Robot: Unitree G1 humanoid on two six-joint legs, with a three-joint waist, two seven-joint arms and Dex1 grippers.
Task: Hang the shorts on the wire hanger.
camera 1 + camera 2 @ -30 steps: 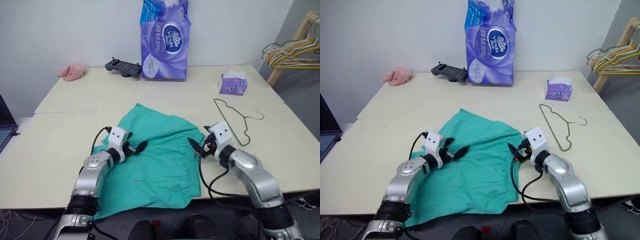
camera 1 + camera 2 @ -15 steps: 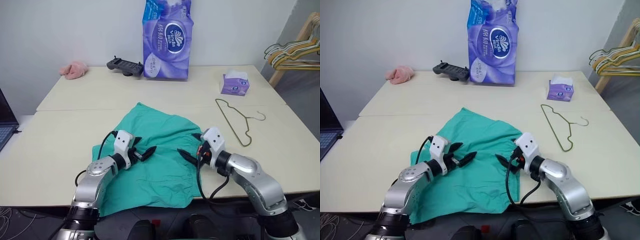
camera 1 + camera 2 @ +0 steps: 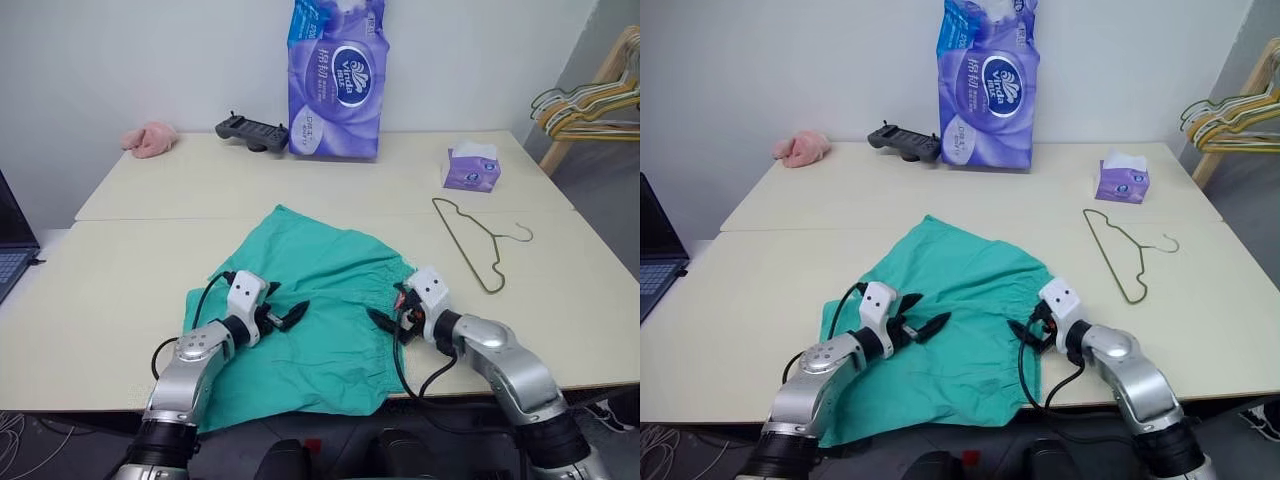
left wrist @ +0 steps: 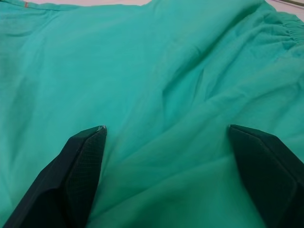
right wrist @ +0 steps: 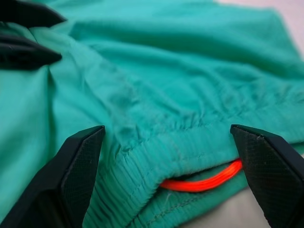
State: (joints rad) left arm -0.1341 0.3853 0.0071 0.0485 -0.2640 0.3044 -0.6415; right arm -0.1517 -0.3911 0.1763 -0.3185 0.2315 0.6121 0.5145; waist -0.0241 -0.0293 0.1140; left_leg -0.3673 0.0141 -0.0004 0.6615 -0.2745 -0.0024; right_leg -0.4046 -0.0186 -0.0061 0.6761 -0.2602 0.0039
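Two grippers spread wide, empty | teal-green fabric shorts [image 3: 320,310] flat on cream worktop [image 3: 120,290] | right gripper [image 5: 171,142] straddles gathered waistband edge; left gripper [image 3: 283,316] low over mid-cloth | advice: pinch waistband only, one layer, both ends, lift evenly | thin olive-gold wire hanger [image 3: 478,243] lies apart, right of shorts.

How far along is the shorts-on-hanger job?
Nothing is done: the shorts lie flat on the table, and the wire hanger lies apart beside them. In hand: left gripper and right gripper, both open, over the fabric. Left: grasping, threading, hanging.
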